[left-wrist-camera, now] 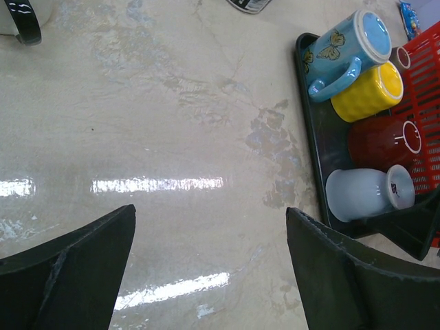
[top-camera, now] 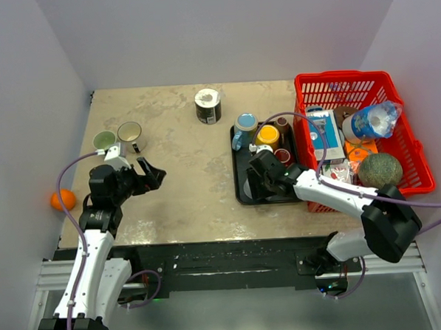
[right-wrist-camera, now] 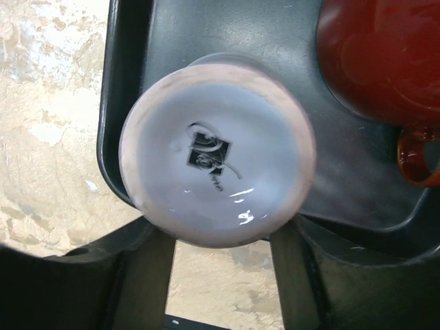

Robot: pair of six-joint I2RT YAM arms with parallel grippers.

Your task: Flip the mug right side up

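Inverted white mug [right-wrist-camera: 216,155] stands base-up at the near left corner of the black tray [right-wrist-camera: 206,34]. Right gripper [right-wrist-camera: 221,240] is above it, fingers [right-wrist-camera: 157,275] partly spread at its near edge; whether they grip cannot be told. Left gripper [top-camera: 153,172] hovers over the table [top-camera: 191,174], jaws wide, holding nothing.

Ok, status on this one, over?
Left gripper open, hovering over table. Right gripper open, at white mug. Mug base-up on black tray, not turned yet. Red mug close beside.
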